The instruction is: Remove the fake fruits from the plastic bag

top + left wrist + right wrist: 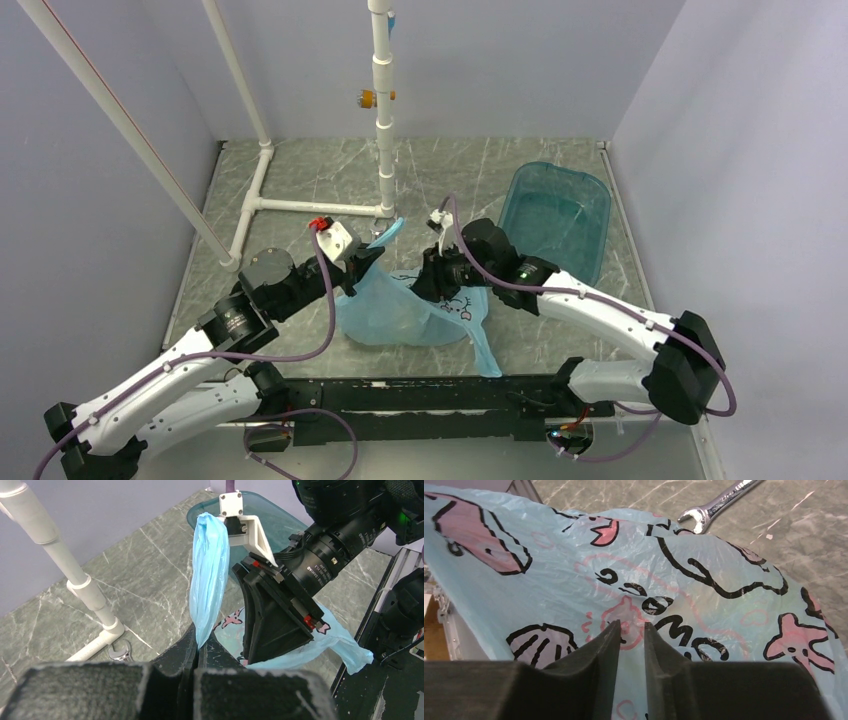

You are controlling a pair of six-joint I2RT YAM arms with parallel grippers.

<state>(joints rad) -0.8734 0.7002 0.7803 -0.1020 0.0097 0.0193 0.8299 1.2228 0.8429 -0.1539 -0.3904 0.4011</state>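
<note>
The light blue plastic bag point(400, 310) with pink and black sea-creature print lies between the two arms. My left gripper point(365, 262) is shut on a twisted strip of the bag point(210, 565), which rises from between its jaws point(200, 642). My right gripper point(437, 285) presses down on the printed side of the bag point(574, 570), its jaws nearly together with no film pinched at the tips point(631, 625) yet. The fake fruits are hidden inside the bag; only a faint green-yellow tint shows through the film.
A rigid teal tub point(556, 215) stands at the back right. A white pipe frame point(383, 100) rises behind the bag. A metal wrench point(719, 500) lies on the marble-pattern tabletop just past the bag, near the pipe foot point(107, 630).
</note>
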